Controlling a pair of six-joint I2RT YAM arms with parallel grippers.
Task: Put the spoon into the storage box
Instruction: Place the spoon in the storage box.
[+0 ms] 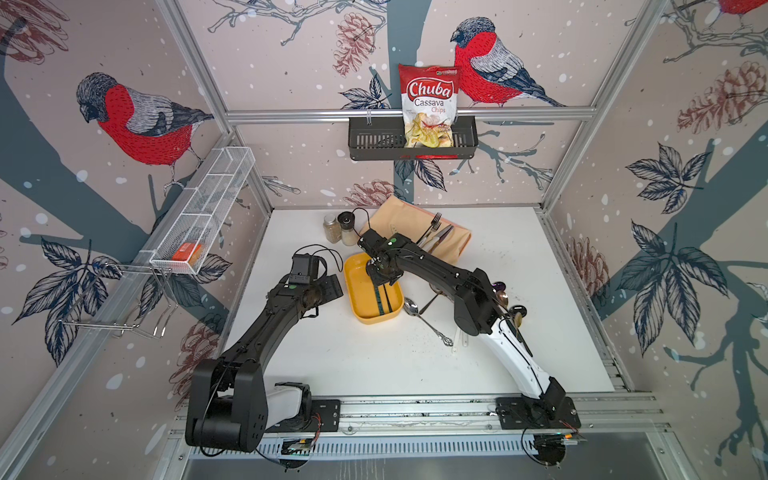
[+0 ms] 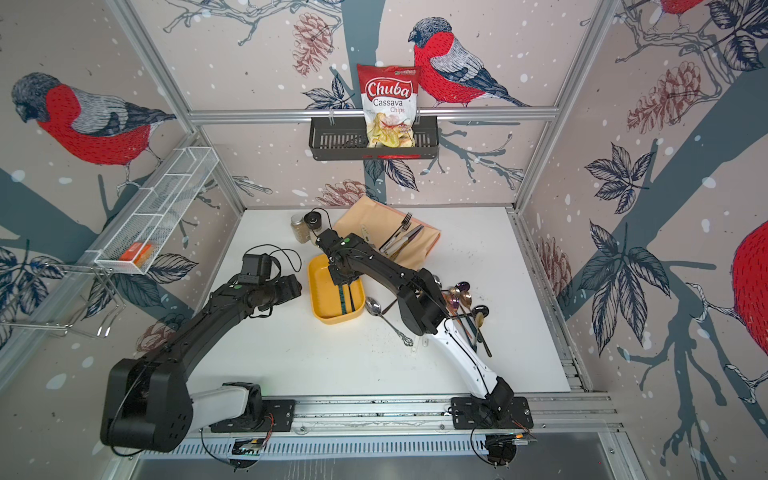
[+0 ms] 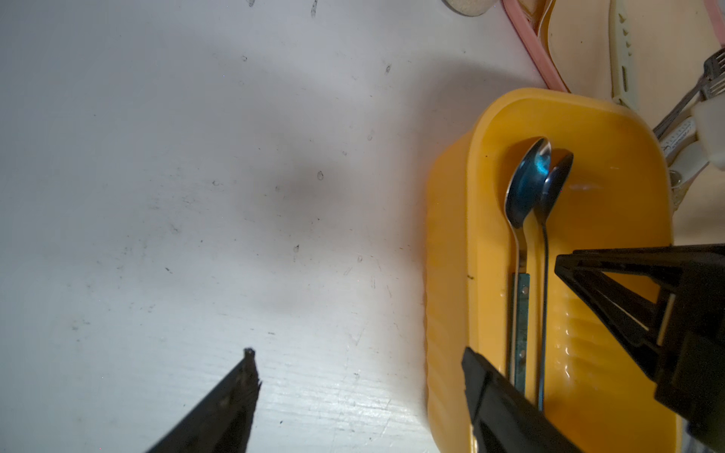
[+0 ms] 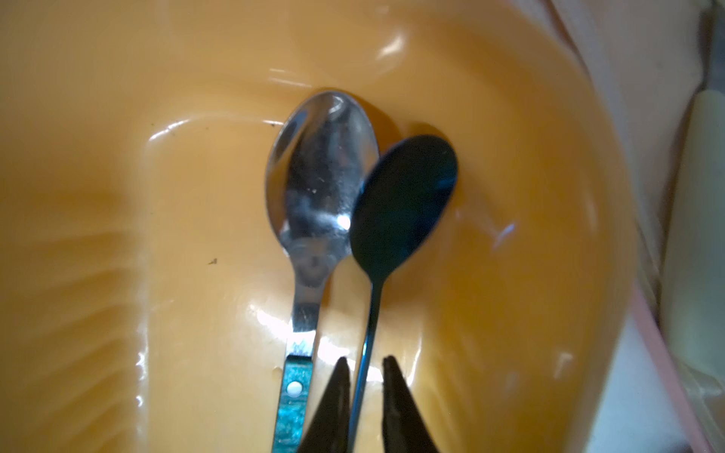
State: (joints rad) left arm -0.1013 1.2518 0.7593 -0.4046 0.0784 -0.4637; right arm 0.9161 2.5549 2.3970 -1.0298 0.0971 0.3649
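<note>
Two views from above: storage box [image 1: 357, 291] in the middle of the desk [image 1: 332, 365], right pincer [image 1: 380, 277] low inside it, ornate spoon [image 1: 428, 323] loose at its three o'clock, bird-print walls all round.

Left wrist: left pincer [image 3: 359, 353] gapes empty over scuffed white, parked clear.

Right wrist: dark spoon [image 4: 404, 204] flat in the box beside a silver spoon [image 4: 321, 176]. Pincer tips are barely parted astride its handle, likely letting go.

Left arm [image 1: 257, 336] and right arm [image 1: 432, 266] are black, white near the frame's bottom, with green wrist dots and thin black cables; right gripper [image 4: 365, 359] has pointed black fingers.
</note>
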